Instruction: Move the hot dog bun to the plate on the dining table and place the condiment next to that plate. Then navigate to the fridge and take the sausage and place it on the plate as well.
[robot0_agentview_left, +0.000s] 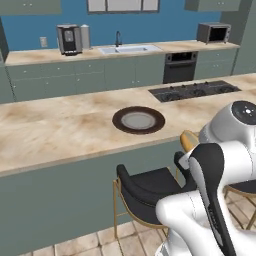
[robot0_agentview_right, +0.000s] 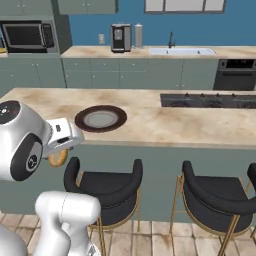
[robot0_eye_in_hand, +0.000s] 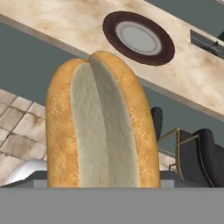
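The hot dog bun (robot0_eye_in_hand: 100, 127) stands large and upright in the hand view, split side toward the camera, and hides the fingertips. My gripper (robot0_agentview_right: 59, 150) is shut on the hot dog bun (robot0_agentview_right: 56, 158), holding it in the air in front of the dining table (robot0_agentview_right: 165, 125), below its edge. From the left base view the bun (robot0_agentview_left: 188, 140) peeks out behind the arm's white links. The dark brown plate (robot0_agentview_left: 120, 121) (robot0_agentview_right: 82, 120) (robot0_eye_in_hand: 111, 26) lies bare on the beige top, beyond and above the bun. The condiment, fridge and sausage are out of view.
Black stools with gold legs (robot0_agentview_right: 107, 187) (robot0_agentview_right: 215, 197) (robot0_agentview_left: 145, 192) stand along the table's near side, right under the gripper. A black cooktop (robot0_agentview_left: 195, 91) is set into the top to the right of the plate. Sink (robot0_agentview_left: 129, 49), coffee machine (robot0_agentview_left: 69, 39) and microwave (robot0_agentview_left: 214, 33) line the back wall.
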